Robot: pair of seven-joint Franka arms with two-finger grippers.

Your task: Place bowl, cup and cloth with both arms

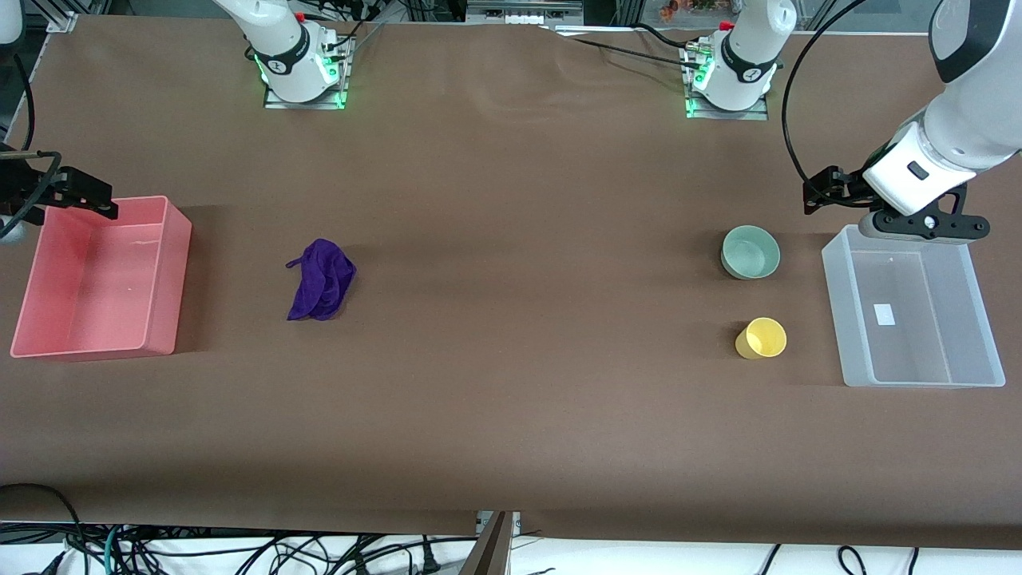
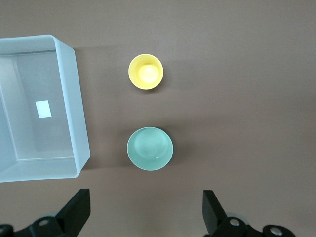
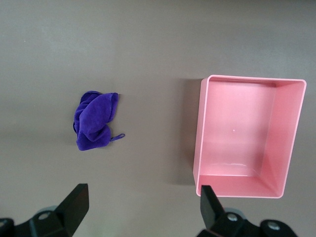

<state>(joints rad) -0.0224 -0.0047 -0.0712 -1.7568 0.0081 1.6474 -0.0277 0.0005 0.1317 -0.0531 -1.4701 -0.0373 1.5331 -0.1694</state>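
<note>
bowl (image 1: 750,251) beside cup (image 1: 761,338), cloth (image 1: 321,279) apart, maybe crumpled

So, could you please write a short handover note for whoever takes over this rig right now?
Left gripper: open, holding nothing, above the clear bin's rim.
Right gripper: open, holding nothing, above the pink bin's rim.
Bowl and cup stand on the table beside the clear bin, cup nearer the front camera.
Cloth lies crumpled beside the pink bin.
Done: nothing.
Left: place all three.
</note>
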